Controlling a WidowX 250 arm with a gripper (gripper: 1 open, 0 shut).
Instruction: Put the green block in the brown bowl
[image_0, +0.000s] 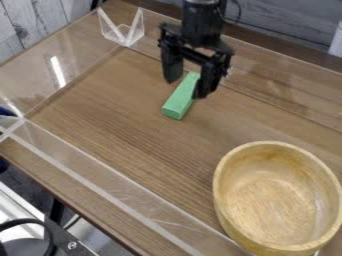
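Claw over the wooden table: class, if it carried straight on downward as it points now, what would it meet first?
Most likely the bright green rectangular block: the open black claw straddles its far end, though depth is uncertain.
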